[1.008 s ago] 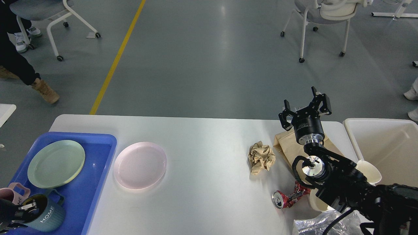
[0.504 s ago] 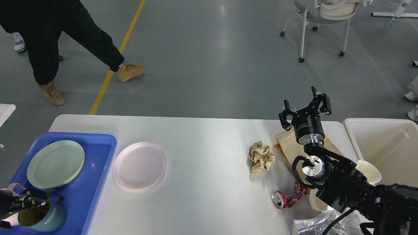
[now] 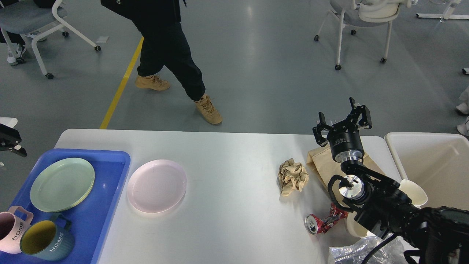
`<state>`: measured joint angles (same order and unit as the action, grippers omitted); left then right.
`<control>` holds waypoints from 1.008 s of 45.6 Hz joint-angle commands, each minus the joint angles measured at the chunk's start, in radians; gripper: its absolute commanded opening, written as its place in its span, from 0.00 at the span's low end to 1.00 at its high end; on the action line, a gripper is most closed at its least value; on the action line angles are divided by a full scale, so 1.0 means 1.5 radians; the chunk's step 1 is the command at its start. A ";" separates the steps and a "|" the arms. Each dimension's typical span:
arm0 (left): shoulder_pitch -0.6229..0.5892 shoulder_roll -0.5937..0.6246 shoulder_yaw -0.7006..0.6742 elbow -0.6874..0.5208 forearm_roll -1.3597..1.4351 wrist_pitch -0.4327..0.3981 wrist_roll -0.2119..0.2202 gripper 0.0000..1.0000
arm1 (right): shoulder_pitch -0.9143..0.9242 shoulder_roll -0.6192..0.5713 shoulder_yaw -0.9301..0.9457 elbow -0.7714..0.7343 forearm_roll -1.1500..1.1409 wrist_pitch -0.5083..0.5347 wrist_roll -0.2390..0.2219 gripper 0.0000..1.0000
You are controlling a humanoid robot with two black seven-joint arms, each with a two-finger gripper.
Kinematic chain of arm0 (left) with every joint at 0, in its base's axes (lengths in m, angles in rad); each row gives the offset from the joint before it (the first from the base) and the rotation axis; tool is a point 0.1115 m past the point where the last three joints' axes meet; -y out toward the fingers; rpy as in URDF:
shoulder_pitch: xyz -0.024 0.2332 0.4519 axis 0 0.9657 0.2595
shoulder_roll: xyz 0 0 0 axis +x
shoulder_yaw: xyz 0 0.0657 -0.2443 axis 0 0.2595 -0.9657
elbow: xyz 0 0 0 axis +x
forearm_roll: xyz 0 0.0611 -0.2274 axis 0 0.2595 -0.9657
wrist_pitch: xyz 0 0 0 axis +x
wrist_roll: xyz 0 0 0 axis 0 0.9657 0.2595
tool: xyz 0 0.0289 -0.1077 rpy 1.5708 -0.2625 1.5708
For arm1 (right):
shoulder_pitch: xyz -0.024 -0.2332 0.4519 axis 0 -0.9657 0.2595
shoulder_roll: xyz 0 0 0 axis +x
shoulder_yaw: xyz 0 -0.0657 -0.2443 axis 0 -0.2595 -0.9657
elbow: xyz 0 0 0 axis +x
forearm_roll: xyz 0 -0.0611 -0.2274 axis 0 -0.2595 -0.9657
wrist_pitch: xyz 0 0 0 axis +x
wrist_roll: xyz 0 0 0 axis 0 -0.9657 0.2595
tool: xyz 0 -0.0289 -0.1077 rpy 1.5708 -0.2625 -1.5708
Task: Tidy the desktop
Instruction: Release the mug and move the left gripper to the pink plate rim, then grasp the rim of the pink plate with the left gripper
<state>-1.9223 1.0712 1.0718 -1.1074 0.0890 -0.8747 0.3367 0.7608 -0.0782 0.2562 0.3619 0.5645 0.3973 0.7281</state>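
Note:
The desktop (image 3: 234,154) is a white-grey tabletop with a pink plate (image 3: 157,185) lying on its left half. On its right half lie a crumpled brown paper ball (image 3: 292,176), a flat brown paper bag (image 3: 322,165) and a crushed red can (image 3: 324,221). My right gripper (image 3: 340,116) stands open and empty, pointing level above the bag near the far edge. Only a dark piece of my left gripper (image 3: 10,141) shows at the left edge, beyond the tray.
A blue tray (image 3: 110,190) at the left holds a green plate (image 3: 62,184), a pink mug (image 3: 11,231) and a blue-grey mug (image 3: 45,240). A cream bin (image 3: 428,161) stands at the right, with paper cups (image 3: 414,190) and a plastic bag (image 3: 362,251) near it. A person (image 3: 172,47) walks behind the table.
My left gripper has let go of the blue-grey mug on the tray and pulled away up to the left edge. The person has walked rightward. The right arm has not moved.

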 commanded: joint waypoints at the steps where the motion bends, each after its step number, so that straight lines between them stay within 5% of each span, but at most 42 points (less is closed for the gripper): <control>1: 0.054 -0.035 -0.014 -0.002 -0.063 0.029 0.017 0.99 | 0.000 0.000 0.000 0.000 0.000 0.000 -0.001 1.00; 15: 0.228 -0.177 -0.081 -0.068 -0.160 0.284 0.016 0.98 | 0.000 0.000 0.000 0.001 0.000 0.000 0.000 1.00; 18: 0.278 -0.207 -0.122 -0.090 -0.199 0.388 0.017 0.98 | 0.000 0.000 0.000 0.001 0.000 0.000 -0.001 1.00; 28: 0.357 -0.266 -0.195 -0.097 -0.245 0.467 0.016 0.98 | 0.000 0.000 0.000 0.001 0.000 0.000 0.000 1.00; 38: 0.440 -0.323 -0.270 -0.089 -0.260 0.642 0.009 0.97 | 0.000 0.000 0.000 0.001 0.000 0.000 0.000 1.00; 46: 0.501 -0.362 -0.338 -0.069 -0.263 0.694 0.006 0.96 | 0.000 0.000 0.000 0.001 0.000 0.000 0.000 1.00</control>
<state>-1.2260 0.5726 0.6280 -1.2351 -0.3010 0.1138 0.3492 0.7608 -0.0782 0.2562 0.3635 0.5645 0.3973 0.7286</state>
